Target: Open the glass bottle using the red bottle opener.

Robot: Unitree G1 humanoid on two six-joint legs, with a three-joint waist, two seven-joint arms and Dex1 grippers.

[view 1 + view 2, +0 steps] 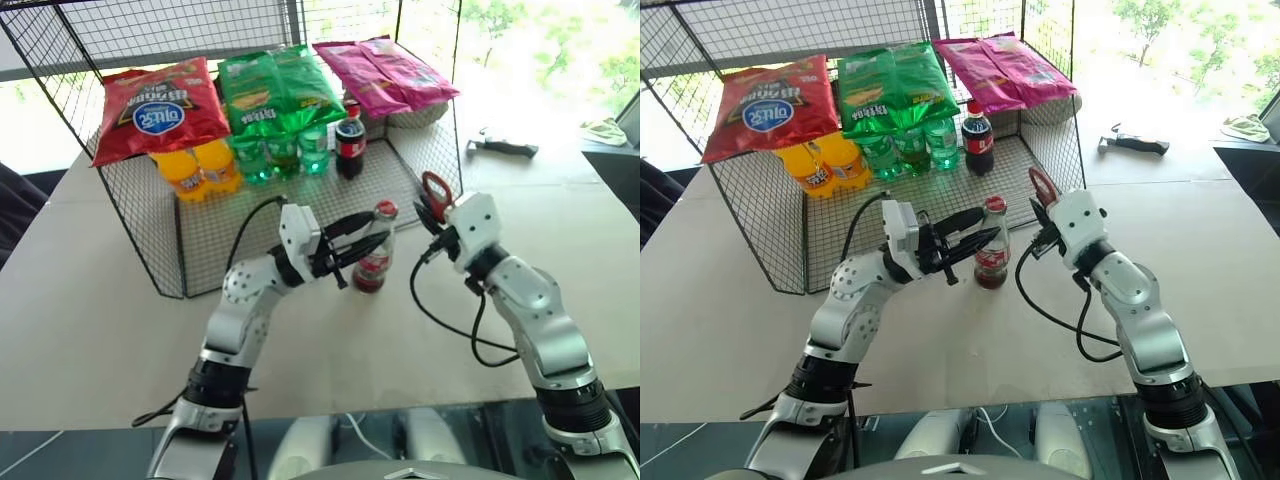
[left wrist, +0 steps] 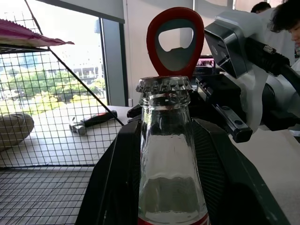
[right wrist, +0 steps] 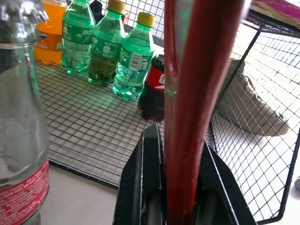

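Glass bottle [image 1: 373, 255] upright on table [image 1: 90, 300], cap still on, clamped between left gripper [image 1: 368, 236] fingers to steady against prying. Red bottle opener [image 1: 436, 193] pinched upright in right gripper [image 1: 437, 214], ring head just beside cap, not yet hooked. Wire rack [image 1: 150, 230] of drinks behind.

The pale table [image 1: 90, 300] carries a wire rack [image 1: 200, 230], the glass bottle [image 1: 374, 262] and a black-handled tool [image 1: 503, 148].

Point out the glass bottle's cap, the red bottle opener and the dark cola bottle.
glass bottle [image 2: 165, 85], left wrist view, crimped cap.
red bottle opener [image 2: 175, 21], left wrist view, ring head.
dark cola bottle [image 1: 350, 148], left eye view, labelled body.
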